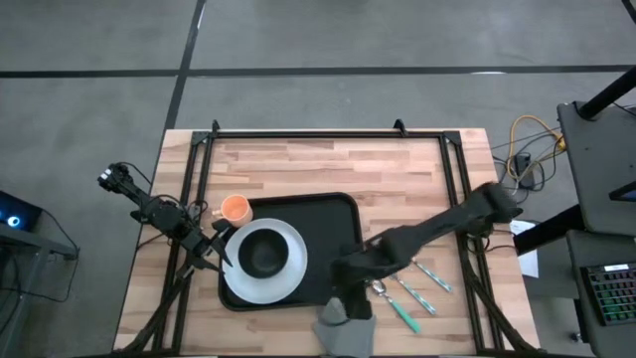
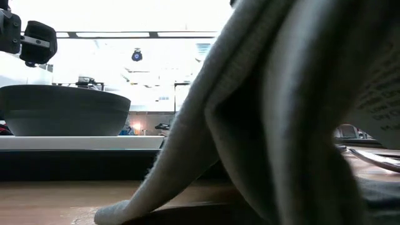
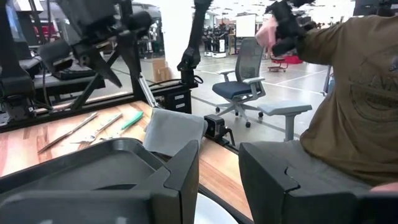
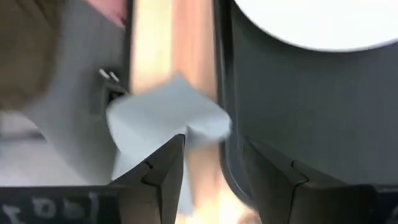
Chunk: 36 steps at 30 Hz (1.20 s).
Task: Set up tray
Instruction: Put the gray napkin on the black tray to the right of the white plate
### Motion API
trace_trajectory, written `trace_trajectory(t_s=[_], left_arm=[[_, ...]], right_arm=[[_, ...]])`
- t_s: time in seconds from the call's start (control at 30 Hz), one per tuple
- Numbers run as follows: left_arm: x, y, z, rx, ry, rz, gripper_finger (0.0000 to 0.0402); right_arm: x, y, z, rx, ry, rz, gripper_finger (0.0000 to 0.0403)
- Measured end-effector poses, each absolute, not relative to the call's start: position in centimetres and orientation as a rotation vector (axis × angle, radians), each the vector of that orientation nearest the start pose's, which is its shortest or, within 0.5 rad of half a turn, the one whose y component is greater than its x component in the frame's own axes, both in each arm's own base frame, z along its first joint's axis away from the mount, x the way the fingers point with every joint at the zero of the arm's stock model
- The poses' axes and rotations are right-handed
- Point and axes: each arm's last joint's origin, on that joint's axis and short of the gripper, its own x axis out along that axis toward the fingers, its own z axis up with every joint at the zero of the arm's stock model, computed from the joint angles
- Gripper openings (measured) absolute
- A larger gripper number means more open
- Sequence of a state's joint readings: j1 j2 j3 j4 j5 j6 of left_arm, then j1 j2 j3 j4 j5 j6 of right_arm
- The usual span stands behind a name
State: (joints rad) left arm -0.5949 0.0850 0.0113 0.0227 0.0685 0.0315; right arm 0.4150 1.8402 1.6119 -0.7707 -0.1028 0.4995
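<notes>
The black tray [image 1: 323, 224] lies in the middle of the table. On its left part sits a white plate [image 1: 288, 273] with a dark bowl [image 1: 263, 256] on it. An orange cup [image 1: 236, 209] stands at the tray's far left corner. My left gripper [image 1: 221, 251] is open over the plate's left rim [image 3: 211, 213]. A grey napkin [image 1: 343, 333] lies at the table's near edge, just off the tray. In the low view the napkin [image 2: 262, 112] rises steeply, with a corner [image 2: 115, 214] on the table. My right gripper [image 4: 211, 140] is open right above the napkin's far part [image 4: 165, 118]. My right gripper comes at the napkin from above and from the far side, with one fingertip [image 4: 174, 146] in front of the cloth's corner. I cannot tell whether it touches the cloth. My left gripper touches nothing that shows.
Cutlery with teal handles [image 1: 409, 293] lies on the wood to the right of the tray. A person in a brown shirt [image 3: 354, 93] sits close to the table's near edge. Black frame bars [image 1: 328, 134] run along the table's far and side edges.
</notes>
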Motion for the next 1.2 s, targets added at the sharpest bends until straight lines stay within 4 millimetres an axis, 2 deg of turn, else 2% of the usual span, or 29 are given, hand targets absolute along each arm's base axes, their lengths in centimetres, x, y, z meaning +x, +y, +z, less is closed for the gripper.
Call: trace_trajectory(t_s=[0.17,0.23,0.3,0.4,0.53,0.67,1.07,1.2], left_arm=[[8.4,-5.9,16.3,0.044,0.041,-0.664,0.0096],[8.4,-5.9,16.3,0.044,0.04,-0.664,0.0096],[8.4,-5.9,16.3,0.044,0.041,-0.663,0.0096],[8.4,-5.9,16.3,0.044,0.04,-0.663,0.0096],[8.4,-5.9,16.3,0.044,0.041,-0.663,0.0096],[8.4,-5.9,16.3,0.044,0.041,-0.663,0.0096],[8.4,-5.9,16.3,0.044,0.041,-0.664,0.0096],[8.4,-5.9,16.3,0.044,0.041,-0.664,0.0096]], right_arm=[[33.6,15.1,25.0,0.547,0.858,0.377,0.0151],[33.2,15.5,24.1,0.564,0.801,0.419,0.0151],[33.0,16.1,23.9,0.558,0.763,0.443,0.0151],[32.6,16.4,23.5,0.538,0.811,0.428,0.0151],[32.9,16.7,21.6,0.488,0.911,0.37,0.015],[33.6,17.1,21.7,0.47,0.894,0.398,0.015],[33.1,17.2,20.5,0.527,0.977,0.363,0.0147],[33.5,17.4,18.9,0.535,1.028,0.354,0.0142]])
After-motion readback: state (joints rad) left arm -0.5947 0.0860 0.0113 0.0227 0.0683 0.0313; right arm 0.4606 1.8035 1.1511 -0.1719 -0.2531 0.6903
